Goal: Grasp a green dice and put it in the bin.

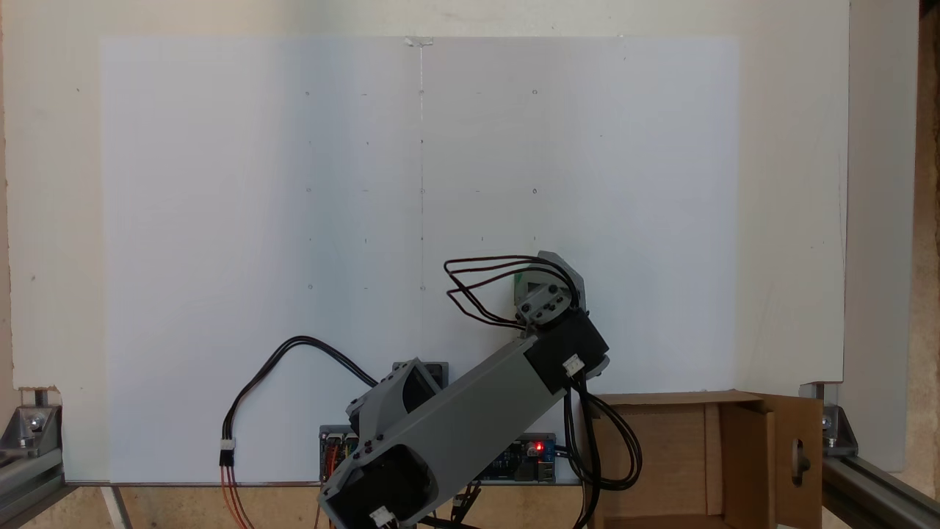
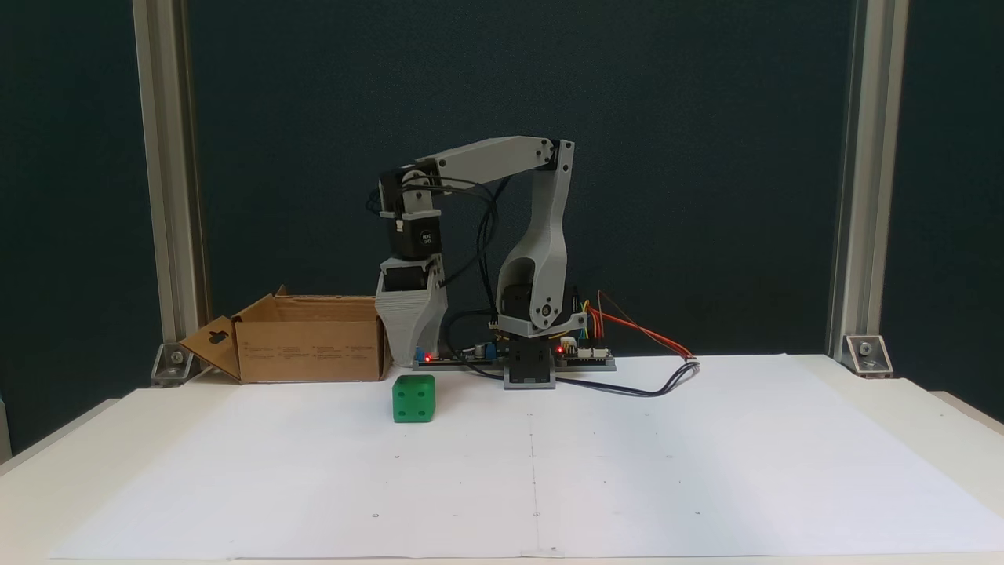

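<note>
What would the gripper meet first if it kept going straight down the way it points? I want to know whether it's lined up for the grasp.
Probably the green dice, directly beneath the gripper; depth alignment is uncertain.

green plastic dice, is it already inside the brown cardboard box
No, the green plastic dice sits on the white paper sheet in front of the gripper, outside the brown cardboard box.
</note>
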Robot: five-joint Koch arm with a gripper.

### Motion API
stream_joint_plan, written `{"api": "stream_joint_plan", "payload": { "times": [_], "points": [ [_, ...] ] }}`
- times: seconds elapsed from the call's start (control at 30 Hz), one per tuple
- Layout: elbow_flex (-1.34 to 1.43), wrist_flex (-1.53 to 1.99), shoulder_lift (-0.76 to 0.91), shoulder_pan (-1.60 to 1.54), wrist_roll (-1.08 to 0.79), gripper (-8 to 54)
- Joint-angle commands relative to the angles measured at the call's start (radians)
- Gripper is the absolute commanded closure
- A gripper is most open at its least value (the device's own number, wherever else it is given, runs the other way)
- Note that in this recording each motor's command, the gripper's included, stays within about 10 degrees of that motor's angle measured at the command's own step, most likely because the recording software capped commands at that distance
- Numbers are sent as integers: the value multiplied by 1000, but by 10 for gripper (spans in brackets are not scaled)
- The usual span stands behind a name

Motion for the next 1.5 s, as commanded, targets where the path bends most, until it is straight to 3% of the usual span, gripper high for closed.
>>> {"api": "stream_joint_plan", "payload": {
  "times": [0.0, 0.87, 1.47],
  "points": [
    [-5, -25, 40, 3, -48, -25],
    [92, -100, 97, 15, -26, -18],
    [107, -118, 57, 17, -201, -11]
  ]
}}
